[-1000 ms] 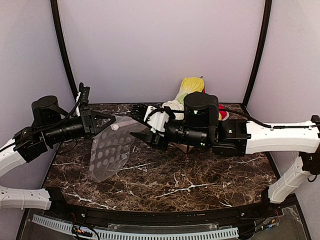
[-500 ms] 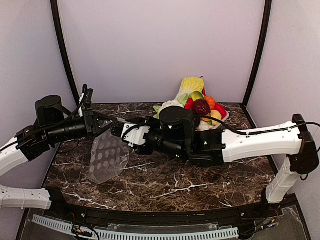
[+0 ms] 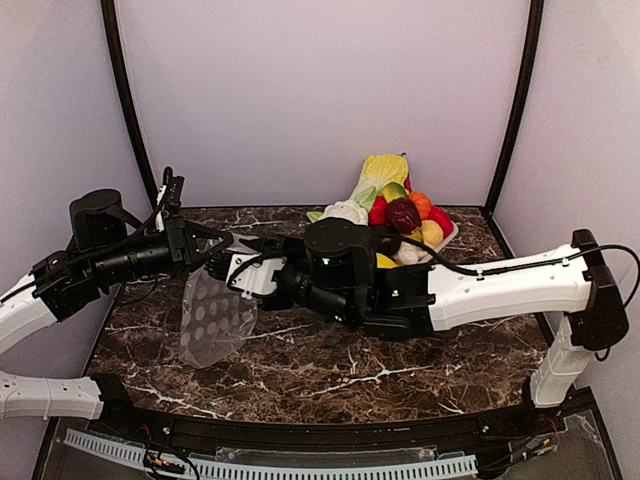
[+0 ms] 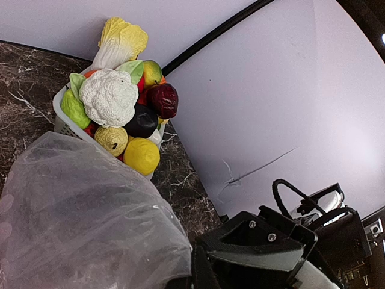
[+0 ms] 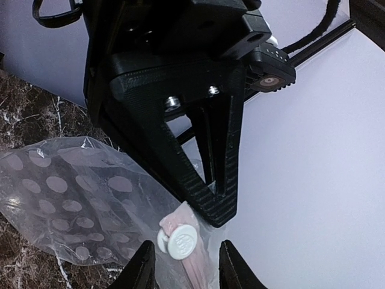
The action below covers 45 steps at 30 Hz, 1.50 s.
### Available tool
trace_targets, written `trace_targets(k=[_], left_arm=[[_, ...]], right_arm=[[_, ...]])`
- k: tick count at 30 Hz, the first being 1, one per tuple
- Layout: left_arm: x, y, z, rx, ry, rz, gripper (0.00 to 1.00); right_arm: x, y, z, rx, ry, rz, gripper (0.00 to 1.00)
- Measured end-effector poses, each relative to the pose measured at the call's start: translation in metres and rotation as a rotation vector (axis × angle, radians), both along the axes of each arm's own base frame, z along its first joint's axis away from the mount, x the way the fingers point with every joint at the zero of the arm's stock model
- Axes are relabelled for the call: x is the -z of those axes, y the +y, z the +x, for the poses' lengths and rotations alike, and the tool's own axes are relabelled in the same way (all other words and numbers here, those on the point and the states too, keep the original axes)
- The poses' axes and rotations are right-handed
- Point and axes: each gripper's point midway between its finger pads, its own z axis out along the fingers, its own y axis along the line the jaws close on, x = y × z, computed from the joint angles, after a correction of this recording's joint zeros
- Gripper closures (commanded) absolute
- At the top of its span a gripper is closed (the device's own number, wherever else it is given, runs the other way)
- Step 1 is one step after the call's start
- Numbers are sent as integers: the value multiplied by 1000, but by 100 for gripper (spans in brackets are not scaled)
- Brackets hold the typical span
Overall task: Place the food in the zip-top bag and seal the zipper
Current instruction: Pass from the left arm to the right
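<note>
One view, right wrist, shows right hand [image 5: 186,268] spread astride zipper [image 5: 194,260], left hand [image 5: 210,208] pinching zip-top bag [image 5: 72,192].

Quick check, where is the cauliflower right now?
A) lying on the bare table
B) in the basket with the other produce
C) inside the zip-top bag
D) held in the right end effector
B: the cauliflower sits atop the pile in the basket, while the right end effector is open at the edge of the zip-top bag.
</note>
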Motion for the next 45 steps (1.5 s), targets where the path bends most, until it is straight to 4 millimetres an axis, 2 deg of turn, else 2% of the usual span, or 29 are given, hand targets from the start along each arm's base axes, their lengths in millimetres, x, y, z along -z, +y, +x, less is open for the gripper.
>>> trace_targets(k=[4, 11, 33, 35, 37, 38, 39, 40, 43, 45], left_arm=[[0, 0, 0, 1, 5, -4, 99], [0, 1, 1, -3, 11, -8, 99], [0, 2, 2, -6, 20, -13, 99], [0, 2, 2, -3, 19, -13, 91], [1, 2, 2, 1, 11, -4, 73], [1, 3, 2, 2, 4, 5, 60], [2, 4, 2, 2, 2, 20, 54], [1, 5, 2, 3, -10, 37, 42], [-11, 13, 0, 0, -57, 104, 28], [-30, 18, -4, 6, -112, 144, 24]], right_arm=[[3, 3, -2, -4, -6, -6, 65], [-3, 4, -3, 0, -31, 9, 69], [-14, 9, -8, 10, -89, 26, 97], [-14, 9, -7, 13, -88, 27, 98], [-15, 9, -7, 14, -83, 32, 98], [-15, 9, -7, 15, -78, 35, 98], [-16, 9, -7, 15, -74, 39, 98], [-17, 10, -7, 15, -67, 43, 98], [-18, 8, -4, 17, -26, 59, 98], [-18, 6, -3, 8, 20, 64, 98]])
